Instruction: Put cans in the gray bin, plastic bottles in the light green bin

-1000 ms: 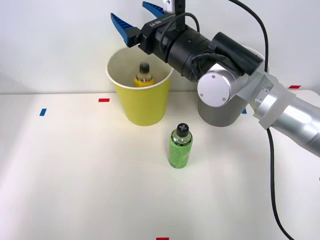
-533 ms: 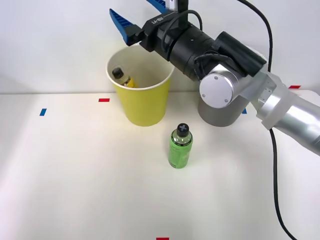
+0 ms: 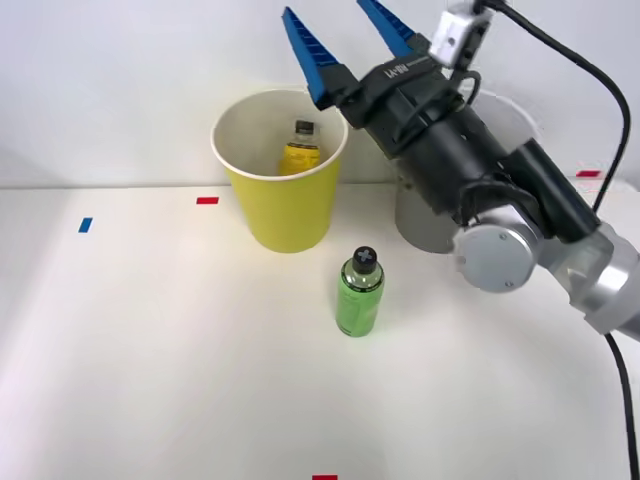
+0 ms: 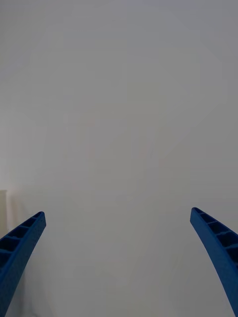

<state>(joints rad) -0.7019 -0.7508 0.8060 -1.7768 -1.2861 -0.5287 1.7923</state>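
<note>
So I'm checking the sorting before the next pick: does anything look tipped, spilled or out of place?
Nothing stands out. The yellow bottle leans inside the light green bin, where it belongs. The green bottle stands upright on the table, unspilled. The right gripper is raised, jaws open.

Blue ribbed claw; lime bin; green bottle; seemingly gray bin.

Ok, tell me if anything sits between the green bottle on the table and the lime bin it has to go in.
Nothing visible does. The green bottle stands upright on bare table just in front of the light green bin, with open surface between them. The right gripper is open, raised above the bin's rim; the yellow bottle already lies inside.
</note>
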